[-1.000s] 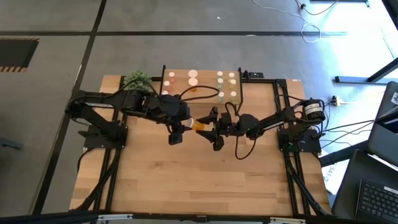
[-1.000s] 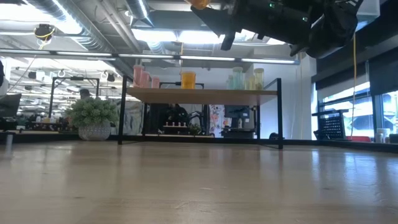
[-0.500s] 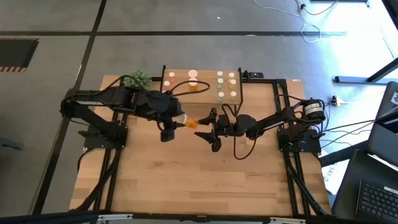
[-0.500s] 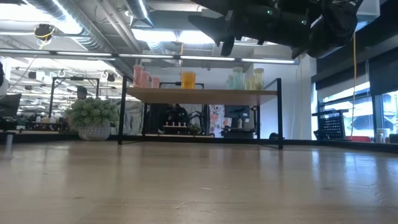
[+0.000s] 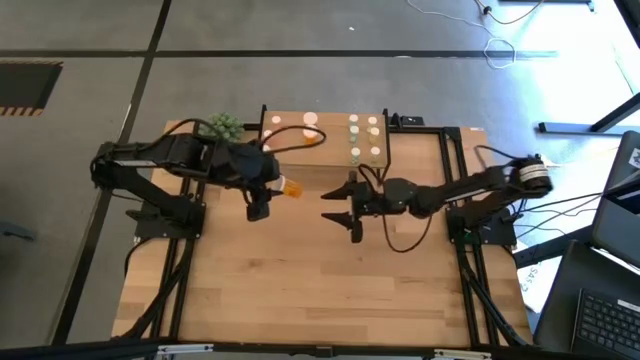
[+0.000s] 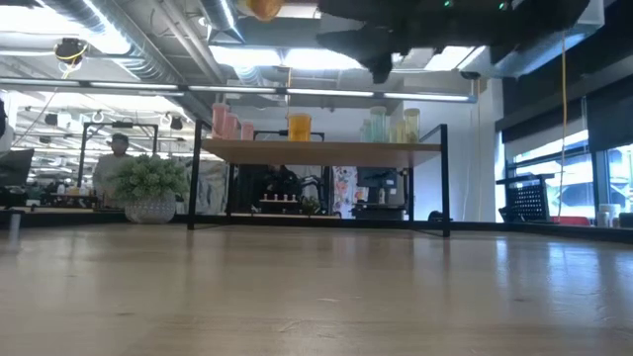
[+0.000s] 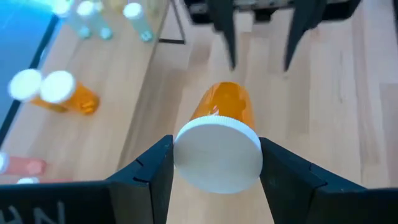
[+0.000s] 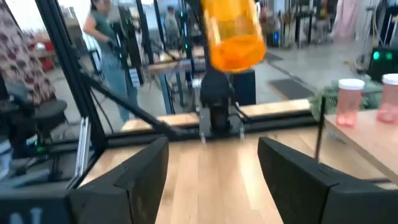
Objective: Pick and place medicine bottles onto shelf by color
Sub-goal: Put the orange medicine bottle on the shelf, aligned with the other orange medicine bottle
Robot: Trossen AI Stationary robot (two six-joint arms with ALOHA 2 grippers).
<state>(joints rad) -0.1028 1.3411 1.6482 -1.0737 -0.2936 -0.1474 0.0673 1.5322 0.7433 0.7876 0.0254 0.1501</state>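
Observation:
An orange medicine bottle (image 5: 290, 186) with a white cap is in the air over the table's middle, with my left gripper (image 5: 266, 192) shut on it. It also shows at the top of the low view, orange bottle (image 6: 262, 8). My right gripper (image 5: 341, 212) stands open to its right, pointing at it, with nothing between its fingers (image 8: 137, 177). The shelf (image 5: 322, 150) stands at the far edge with pink bottles (image 6: 227, 122), two orange bottles (image 6: 299, 127) and pale green bottles (image 6: 391, 126) upright on its board. My left gripper pinches the orange bottle at its white cap end (image 7: 184, 155) between its two fingers (image 7: 152, 177). The fingers come from the table's left, slanting down. The bottle lies along them, its body (image 7: 225, 102) pointing toward the right gripper, lifted clear of the table.
A spiky green potted plant (image 5: 222, 125) stands just left of the shelf at the far edge. The near half of the wooden tabletop (image 5: 320, 290) is bare. People stand in the room beyond the table (image 8: 106, 37).
My left gripper has carried the orange bottle toward the table's left edge and a little up, away from my right gripper. My right gripper has stayed open, tipped up until it points level.

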